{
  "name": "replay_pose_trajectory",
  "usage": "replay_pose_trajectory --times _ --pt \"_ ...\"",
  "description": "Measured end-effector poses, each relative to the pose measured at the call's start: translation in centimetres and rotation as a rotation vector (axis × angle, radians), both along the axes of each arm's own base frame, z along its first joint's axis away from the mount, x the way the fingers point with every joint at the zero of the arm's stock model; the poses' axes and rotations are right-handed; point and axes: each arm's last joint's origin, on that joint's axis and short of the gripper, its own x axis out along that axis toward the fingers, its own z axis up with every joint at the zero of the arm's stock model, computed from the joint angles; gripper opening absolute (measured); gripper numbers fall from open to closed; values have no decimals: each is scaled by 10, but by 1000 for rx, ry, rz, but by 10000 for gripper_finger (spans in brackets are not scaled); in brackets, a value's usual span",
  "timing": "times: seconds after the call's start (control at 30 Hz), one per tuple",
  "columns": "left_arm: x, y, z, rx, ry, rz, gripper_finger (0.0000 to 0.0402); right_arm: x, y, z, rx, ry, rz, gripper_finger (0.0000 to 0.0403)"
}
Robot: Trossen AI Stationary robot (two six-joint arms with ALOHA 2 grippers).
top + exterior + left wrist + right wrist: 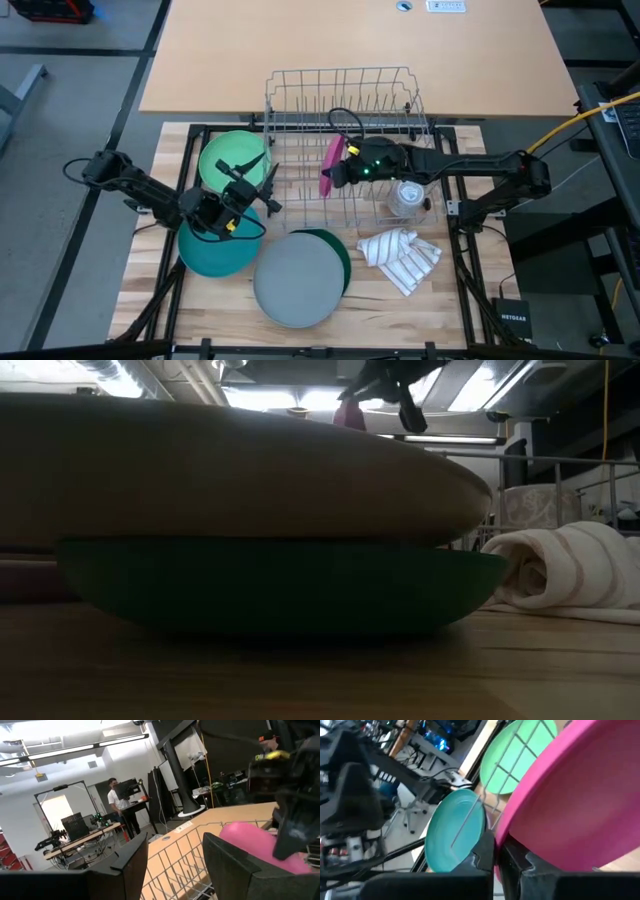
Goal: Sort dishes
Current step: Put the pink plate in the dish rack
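pink plate [331, 162] held on edge above the rack [300, 90], right gripper [338, 178] fingers clamped on its rim; left gripper [252, 192] fingers spread.

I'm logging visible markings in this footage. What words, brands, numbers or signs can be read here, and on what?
"NETGEAR": on the small black box by the table's near right corner, high view.
White label on the far tabletop: print too small to read.
Dishes, wire rack, striped cloth: no text visible.
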Motion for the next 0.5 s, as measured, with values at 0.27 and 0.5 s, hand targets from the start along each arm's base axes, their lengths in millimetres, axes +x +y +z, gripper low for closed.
replay_pose_trajectory --times 0.27,0.5 --pt "0 0 0 0 -1 0 180 -1 4 19 -29 -17 150 10" --pt "0 0 0 -6 -10 -2 180 -2 6 19 -9 7 204 10"
